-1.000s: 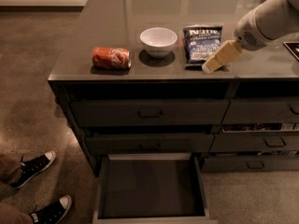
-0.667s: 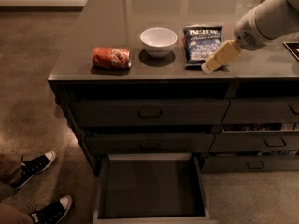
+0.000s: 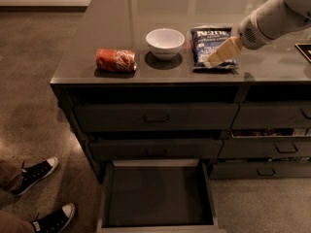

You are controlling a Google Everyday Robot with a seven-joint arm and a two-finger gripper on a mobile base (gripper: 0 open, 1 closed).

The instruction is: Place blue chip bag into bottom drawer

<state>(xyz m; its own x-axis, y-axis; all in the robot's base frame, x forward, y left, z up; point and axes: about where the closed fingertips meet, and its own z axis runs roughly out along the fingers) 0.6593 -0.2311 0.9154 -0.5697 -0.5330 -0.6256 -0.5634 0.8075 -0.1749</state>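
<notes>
Small change from a second earlier: arm shifted slightly, bag and drawer in the same places.

Camera view, looking down on a dark grey table (image 3: 121, 13) with drawers below. End effector (image 3: 221, 53), pale tan and wedge-shaped, at the end of a white arm reaching in from the right, tip down over the lower left part of the bag (image 3: 210, 39), touching it or just above. Clenched or released: cannot tell. Bag lying flat on the table near the front edge, dark blue, crinkly and glossy, white lettering at the top. Left of it, a round white bowl (image 3: 165, 41), smooth. Further left, an orange-red can (image 3: 115, 60) on its side. Drawer (image 3: 155, 198) pulled out at floor level below two shut handled drawers, wide, plain, rectangular, dark inside, nothing in it. Two black-and-white sneakers (image 3: 36, 174) at bottom left.

Judged as the grasp step, bag not yet lifted. Next move likely: firm pinch on thin, slippery foil, lift clear of the bowl, then carry forward and well down over the open drawer.
</notes>
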